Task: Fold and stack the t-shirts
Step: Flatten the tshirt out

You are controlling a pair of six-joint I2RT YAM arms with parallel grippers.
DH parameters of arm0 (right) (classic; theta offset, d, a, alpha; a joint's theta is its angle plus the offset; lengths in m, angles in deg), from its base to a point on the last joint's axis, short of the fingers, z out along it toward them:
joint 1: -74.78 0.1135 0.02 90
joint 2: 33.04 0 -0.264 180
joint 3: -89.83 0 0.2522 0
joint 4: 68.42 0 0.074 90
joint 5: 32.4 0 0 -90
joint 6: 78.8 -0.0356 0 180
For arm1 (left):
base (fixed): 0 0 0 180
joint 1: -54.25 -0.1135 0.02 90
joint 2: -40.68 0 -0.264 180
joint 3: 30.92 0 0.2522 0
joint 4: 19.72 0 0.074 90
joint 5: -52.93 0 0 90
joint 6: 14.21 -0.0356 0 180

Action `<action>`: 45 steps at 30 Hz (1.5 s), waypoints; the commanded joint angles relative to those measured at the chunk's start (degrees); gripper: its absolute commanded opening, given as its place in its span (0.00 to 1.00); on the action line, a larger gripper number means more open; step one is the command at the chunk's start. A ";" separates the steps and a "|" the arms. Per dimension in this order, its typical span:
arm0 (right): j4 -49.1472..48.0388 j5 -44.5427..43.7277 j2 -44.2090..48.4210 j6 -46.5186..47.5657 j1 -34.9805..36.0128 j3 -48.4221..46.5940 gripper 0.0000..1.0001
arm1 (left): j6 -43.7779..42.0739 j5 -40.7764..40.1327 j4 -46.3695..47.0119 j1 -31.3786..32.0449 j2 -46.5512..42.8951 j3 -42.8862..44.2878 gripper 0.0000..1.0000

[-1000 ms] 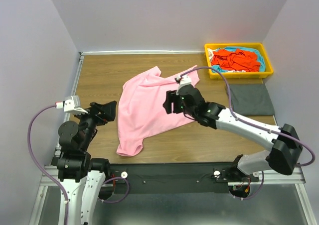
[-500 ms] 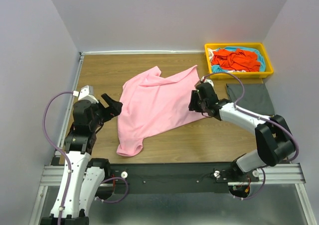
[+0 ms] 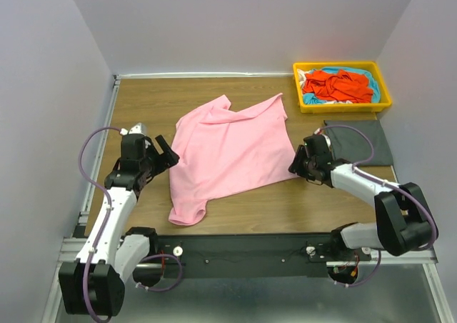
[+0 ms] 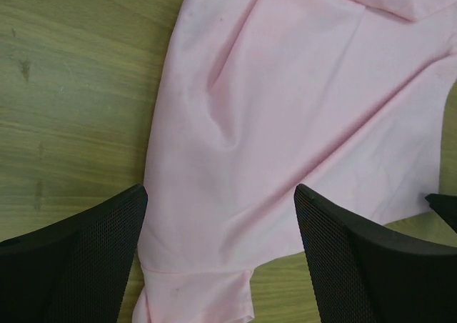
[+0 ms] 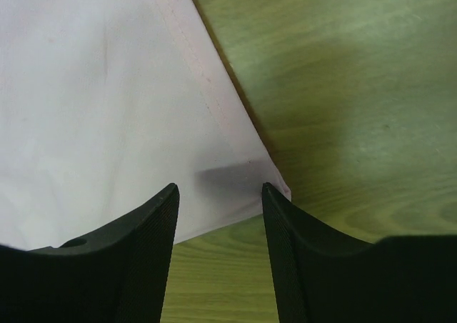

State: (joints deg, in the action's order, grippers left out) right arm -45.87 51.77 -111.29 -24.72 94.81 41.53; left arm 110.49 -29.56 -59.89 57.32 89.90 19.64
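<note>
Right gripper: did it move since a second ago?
Yes. The right gripper slid right across the pink shirt to its corner, nearer the grey shirt.

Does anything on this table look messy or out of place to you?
Nothing is damaged or spilled. The pink t-shirt lies askew and wrinkled mid-table, its far edge bunched. The orange-red t-shirt and the turquoise t-shirt sit crumpled in the yellow tray, whereas the dark grey t-shirt lies neatly folded just nearer than it.
</note>
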 commanded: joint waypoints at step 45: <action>5.62 8.38 4.16 -0.03 -2.81 3.69 0.62 | -6.92 -14.97 11.32 5.45 37.36 10.82 0.00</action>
State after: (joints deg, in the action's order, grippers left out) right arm -40.31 61.54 -108.26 -24.45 92.30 42.79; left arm 105.09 -39.95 -46.52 61.91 125.92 25.41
